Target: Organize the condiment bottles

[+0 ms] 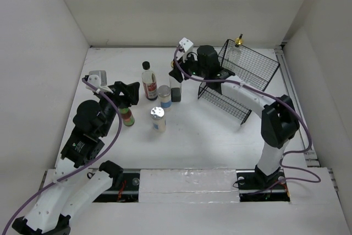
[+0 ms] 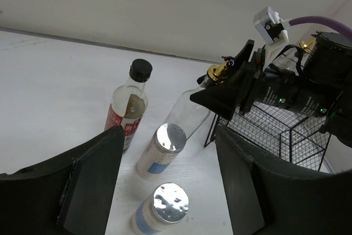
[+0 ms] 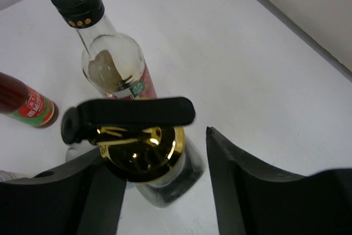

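My right gripper (image 1: 177, 75) (image 3: 159, 147) straddles the top of a clear bottle with a gold pourer (image 1: 176, 87) (image 3: 144, 152) that stands on the table beside the black wire basket (image 1: 254, 65). Its jaws are open, with a gap on the right side. A second gold-pourer bottle (image 1: 238, 44) stands at the basket's far corner. The black-capped, red-labelled bottle (image 1: 149, 82) (image 3: 110, 64) and two silver-lidded jars (image 1: 164, 96) (image 1: 158, 118) stand mid-table. My left gripper (image 1: 132, 93) (image 2: 168, 136) is open and empty, high above the table.
White walls close off the table at the back and on both sides. The basket's lower wire shelf (image 1: 225, 103) juts toward the middle of the table, under the right arm (image 1: 247, 100).
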You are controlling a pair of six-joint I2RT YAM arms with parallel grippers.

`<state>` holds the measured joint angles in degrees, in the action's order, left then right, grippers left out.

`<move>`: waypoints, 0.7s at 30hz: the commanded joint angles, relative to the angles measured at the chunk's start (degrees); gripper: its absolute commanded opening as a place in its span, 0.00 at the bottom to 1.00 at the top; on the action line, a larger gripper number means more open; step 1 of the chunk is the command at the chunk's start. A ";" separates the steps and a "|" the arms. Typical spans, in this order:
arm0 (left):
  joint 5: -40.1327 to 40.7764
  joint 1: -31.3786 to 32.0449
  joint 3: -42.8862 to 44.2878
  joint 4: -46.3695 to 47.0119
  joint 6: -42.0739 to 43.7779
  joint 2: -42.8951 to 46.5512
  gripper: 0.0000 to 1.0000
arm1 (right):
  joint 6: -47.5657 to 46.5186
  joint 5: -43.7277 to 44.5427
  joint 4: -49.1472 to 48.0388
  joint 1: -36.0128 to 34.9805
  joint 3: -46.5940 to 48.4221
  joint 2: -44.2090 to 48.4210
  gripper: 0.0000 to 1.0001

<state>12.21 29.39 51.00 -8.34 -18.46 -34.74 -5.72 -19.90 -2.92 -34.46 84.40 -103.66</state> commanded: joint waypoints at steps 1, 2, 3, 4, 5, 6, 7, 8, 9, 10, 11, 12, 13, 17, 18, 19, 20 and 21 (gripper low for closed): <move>-0.17 -0.12 -0.47 2.89 0.62 0.38 0.63 | 0.53 0.56 -6.04 -1.31 3.05 -1.10 0.58; -0.17 -0.12 -0.47 2.89 0.62 0.38 0.63 | 1.23 0.56 -6.74 -1.31 3.05 -1.11 0.52; -0.17 -0.12 -0.47 2.89 0.62 0.38 0.63 | 1.76 1.09 -8.32 -1.31 3.05 -1.11 0.48; -0.17 -0.12 -0.47 2.89 0.62 0.38 0.63 | 1.76 1.09 -9.12 -1.31 2.35 -0.59 0.43; -0.17 -0.12 -0.47 2.89 0.62 0.38 0.63 | 2.37 1.09 -9.82 -1.31 1.65 -0.58 0.38; -0.17 -0.12 -0.99 2.89 0.62 0.38 0.63 | 3.07 1.61 -10.61 -1.31 1.64 0.11 0.31; -0.17 -0.12 -0.99 2.89 0.62 0.38 0.63 | 3.08 1.62 -11.75 -1.84 0.86 0.99 0.27; -0.69 -0.12 -0.99 2.89 0.62 0.38 0.63 | 3.08 2.14 -11.76 -1.84 0.85 1.61 0.24; -0.69 -0.12 -0.99 2.89 0.62 0.38 0.63 | 3.77 2.67 -11.76 -1.84 0.85 3.01 0.23; -0.69 -0.12 -0.99 2.89 0.62 0.38 0.63 | 4.39 3.20 -12.54 -1.84 0.85 3.89 0.21; -0.69 -0.12 -0.99 2.89 0.62 0.38 0.63 | 4.40 4.07 -13.25 -1.84 0.85 4.94 0.21; -0.69 -0.12 -0.99 2.89 0.62 0.38 0.63 | 4.40 5.04 -13.25 -1.84 0.85 6.09 0.21; -0.69 -0.12 -0.99 2.89 0.62 0.38 0.63 | 5.18 6.70 -13.25 -1.84 1.46 8.45 0.21; -0.69 -0.12 -0.99 2.89 0.62 0.38 0.63 | 5.72 13.90 -10.89 -1.84 3.84 14.70 0.20; -0.69 -0.12 -0.99 2.89 0.62 0.38 0.63 | 5.72 15.06 -10.10 -1.23 3.84 15.84 0.20; -0.69 -0.12 -0.99 2.89 0.62 0.38 0.63 | 5.72 15.85 -9.39 -0.44 4.45 16.81 0.20; -0.69 -0.12 -0.99 2.89 0.62 0.38 0.63 | 5.19 16.73 -8.78 0.09 4.46 18.65 0.20; -0.69 -0.12 -0.99 2.89 0.62 0.38 0.63 | 5.19 18.04 -8.25 1.48 4.46 19.54 0.20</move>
<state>12.10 29.39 50.19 -8.36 -18.46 -34.74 -1.06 -7.25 -3.73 -35.09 84.18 -91.39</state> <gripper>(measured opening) 0.629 0.418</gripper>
